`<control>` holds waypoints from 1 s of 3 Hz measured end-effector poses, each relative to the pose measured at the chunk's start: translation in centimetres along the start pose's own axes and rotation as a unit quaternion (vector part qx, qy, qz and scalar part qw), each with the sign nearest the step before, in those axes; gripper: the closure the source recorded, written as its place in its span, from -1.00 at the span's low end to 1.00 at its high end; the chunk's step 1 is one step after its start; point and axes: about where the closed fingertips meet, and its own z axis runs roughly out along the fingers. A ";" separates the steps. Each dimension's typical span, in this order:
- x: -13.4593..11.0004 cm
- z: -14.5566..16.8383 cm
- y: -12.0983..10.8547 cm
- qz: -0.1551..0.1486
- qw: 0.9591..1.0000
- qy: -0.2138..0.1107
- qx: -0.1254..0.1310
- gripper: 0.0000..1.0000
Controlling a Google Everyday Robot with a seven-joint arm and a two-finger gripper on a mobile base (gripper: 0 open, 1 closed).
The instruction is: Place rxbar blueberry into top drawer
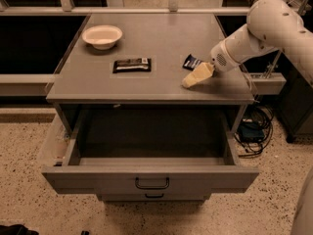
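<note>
The grey desk [161,43] stands on a speckled floor [24,136], its top drawer [98,178] pulled out. The rxbar blueberry [191,61] lies on the desk, right by the pincer [194,77]. I cannot tell if the pincer is apart.

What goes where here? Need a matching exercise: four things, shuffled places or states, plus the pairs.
Things:
1. bowl
2. black bar
3. rxbar
4. top drawer

Places or states:
A. pulled open, below the tabletop
B. right side of tabletop, beside the gripper
C. back left of tabletop
D. middle of tabletop

Pairs: 1-C, 2-D, 3-B, 4-A.

The gripper is low over the tabletop's right side, just in front of the rxbar.
</note>
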 end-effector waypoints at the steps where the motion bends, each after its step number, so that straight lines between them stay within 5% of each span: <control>1: -0.5 -0.6 0.0 0.000 1.000 0.000 0.000 1.00; 3: -1.3 -1.6 0.1 0.000 1.000 0.000 0.000 1.00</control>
